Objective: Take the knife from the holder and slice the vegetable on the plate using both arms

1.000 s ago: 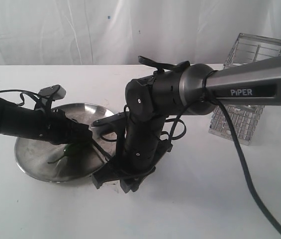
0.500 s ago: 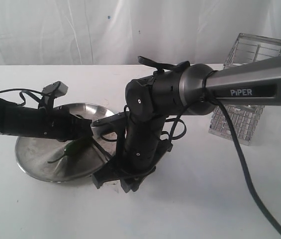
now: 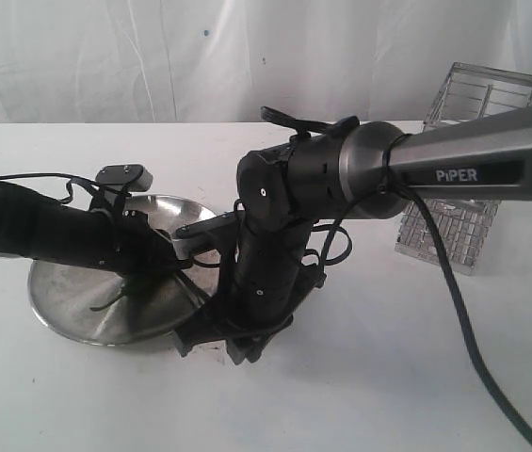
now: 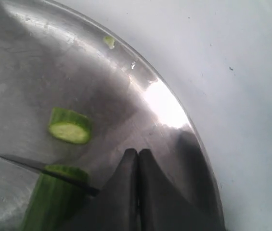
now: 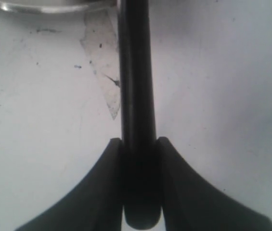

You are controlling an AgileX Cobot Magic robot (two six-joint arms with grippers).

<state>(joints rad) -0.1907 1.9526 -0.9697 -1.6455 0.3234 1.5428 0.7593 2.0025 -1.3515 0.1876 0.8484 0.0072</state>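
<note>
The right hand (image 5: 139, 142) is clamped on the black handle of the knife (image 5: 136, 72), just beside the rim of the plate (image 4: 78, 62). The plate sits toward the left edge of the worktop (image 3: 388, 377). The dark blade lies across the cut end of the vegetable (image 4: 54, 204), which rests on the plate. A cut slice (image 4: 70, 126) lies just beside it, apart from the blade. The left hand (image 4: 138, 154) is closed with its fingertips pressed together and nothing between them, just beside the vegetable. The holder (image 3: 449, 231) stands near the worktop's back right corner, well apart from the plate.
</note>
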